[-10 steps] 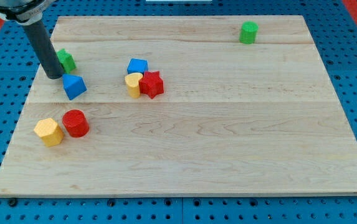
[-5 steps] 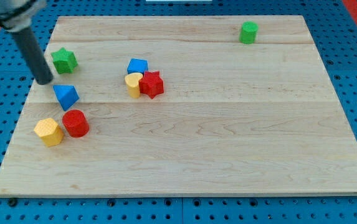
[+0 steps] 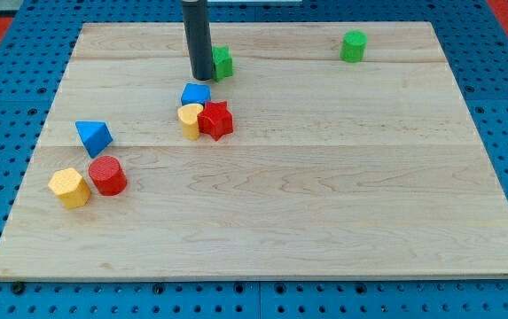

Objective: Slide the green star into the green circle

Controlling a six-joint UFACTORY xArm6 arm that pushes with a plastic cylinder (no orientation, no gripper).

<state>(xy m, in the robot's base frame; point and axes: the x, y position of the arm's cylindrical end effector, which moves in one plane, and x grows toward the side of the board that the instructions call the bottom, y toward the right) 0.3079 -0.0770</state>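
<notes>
The green star lies near the top of the wooden board, partly hidden behind my rod. My tip is right at the star's left side, touching or nearly touching it. The green circle, a short green cylinder, stands at the view's top right, well to the right of the star.
Just below my tip sits a cluster: a blue block, a yellow block and a red star. At the left are a blue triangular block, a red cylinder and a yellow hexagon block.
My tip has swept from the board's left edge to the right, and the green star has slid with it toward the top middle. The other blocks have stayed put in the last half second.
</notes>
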